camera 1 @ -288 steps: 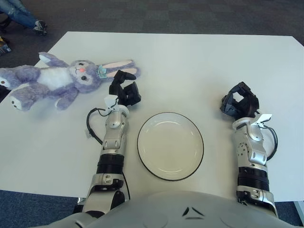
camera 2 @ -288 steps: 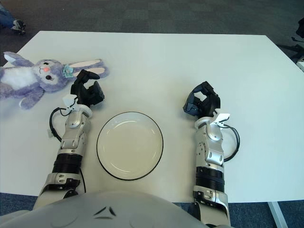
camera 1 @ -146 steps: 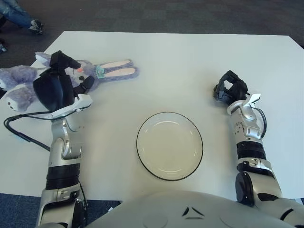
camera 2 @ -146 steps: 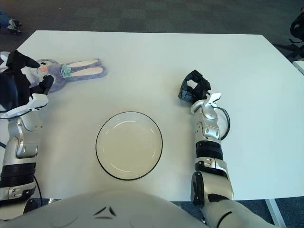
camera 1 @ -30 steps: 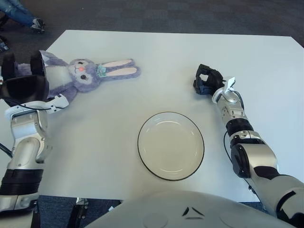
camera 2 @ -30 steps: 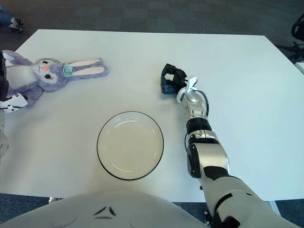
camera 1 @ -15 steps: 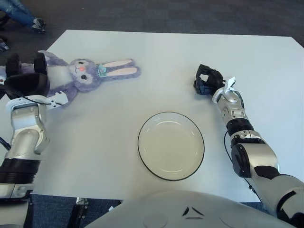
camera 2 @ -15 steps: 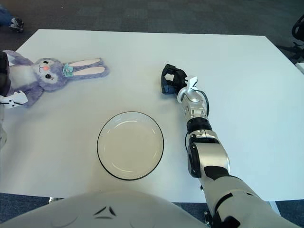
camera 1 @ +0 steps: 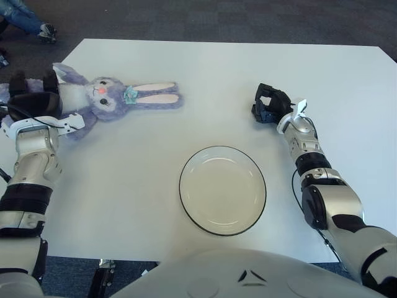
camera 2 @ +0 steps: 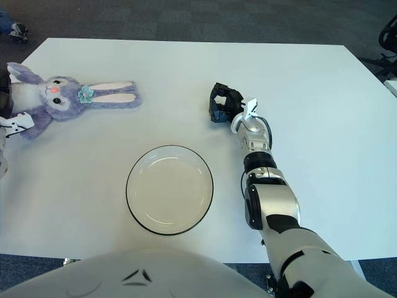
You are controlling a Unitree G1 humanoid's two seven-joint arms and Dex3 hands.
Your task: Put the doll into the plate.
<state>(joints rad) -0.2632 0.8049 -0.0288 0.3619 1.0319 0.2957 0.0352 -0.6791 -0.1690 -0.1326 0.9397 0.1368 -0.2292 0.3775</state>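
A purple plush bunny doll (camera 1: 105,99) lies on its back at the table's far left, its long ears (camera 1: 152,99) pointing right. My left hand (camera 1: 32,99) sits on the doll's body at the left table edge, with black fingers (camera 1: 49,79) spread wide over the torso; legs and lower body are hidden under it. A white plate (camera 1: 182,186) with a dark rim stands empty near the front middle of the table. My right hand (camera 1: 268,104) shows right of and beyond the plate, fingers curled with nothing in them.
The white table (camera 1: 223,74) ends close to the doll's left side. Dark carpet surrounds it. A person's legs in jeans and shoes (camera 1: 28,17) show beyond the far left corner. A dark chair part (camera 2: 389,30) shows at the right edge.
My left hand has shifted up and left onto the doll's body. The doll has turned slightly, its ears swinging down and toward the front. The right hand has moved forward and toward the middle.
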